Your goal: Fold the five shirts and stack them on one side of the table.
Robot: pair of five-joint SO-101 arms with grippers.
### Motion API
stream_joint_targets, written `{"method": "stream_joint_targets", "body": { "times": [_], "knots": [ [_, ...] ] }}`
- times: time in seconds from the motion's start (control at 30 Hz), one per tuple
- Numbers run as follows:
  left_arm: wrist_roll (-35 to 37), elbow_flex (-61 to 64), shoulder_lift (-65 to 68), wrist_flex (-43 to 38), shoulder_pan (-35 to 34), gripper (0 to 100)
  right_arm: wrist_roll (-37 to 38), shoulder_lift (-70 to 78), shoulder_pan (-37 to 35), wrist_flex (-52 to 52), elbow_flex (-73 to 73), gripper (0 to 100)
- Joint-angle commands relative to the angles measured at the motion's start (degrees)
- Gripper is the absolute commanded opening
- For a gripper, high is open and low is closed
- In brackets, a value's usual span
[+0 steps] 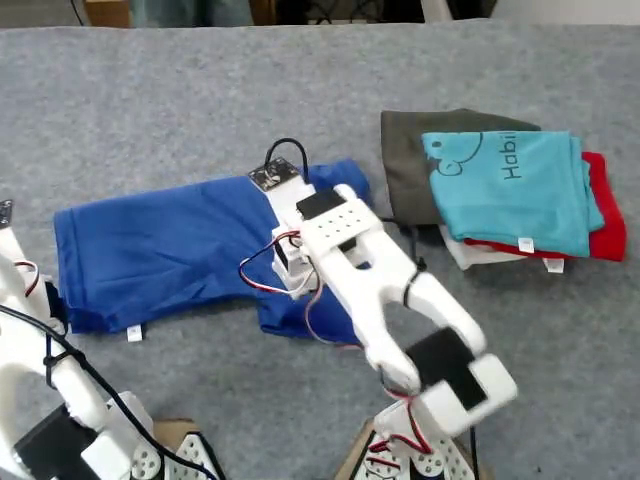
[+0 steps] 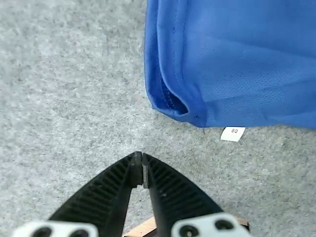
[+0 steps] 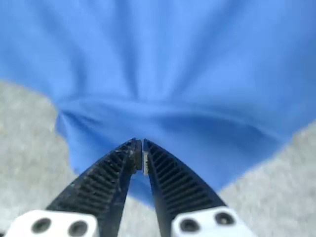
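Blue shirt point(image 1: 170, 250) mid-table, partly folded. I judge it soft, light, slippery. Right gripper point(image 3: 142, 157) clenched empty over bunched fold. Left gripper point(image 2: 139, 167) clenched empty near tagged corner; I'd pinch the hem there.

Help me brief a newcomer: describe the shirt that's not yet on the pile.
On the grey table, find the pile of folded shirts at one side. Beside it, beneath a white arm, lies the blue shirt: the only one lying alone.
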Motion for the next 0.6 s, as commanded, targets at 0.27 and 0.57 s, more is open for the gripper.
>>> {"method": "stream_joint_targets", "body": {
  "times": [0.27,0.57],
  "knots": [
    [0.4,-2.2,-1.3,0.1,-0.2,3,0.0,-10.1,-0.3,-0.7,7.8,1.5],
    [1.9,-23.4,-9.3,10.0,2.2,3,-0.1,-6.8,8.5,-0.7,-15.1,1.5]
  ]
}}
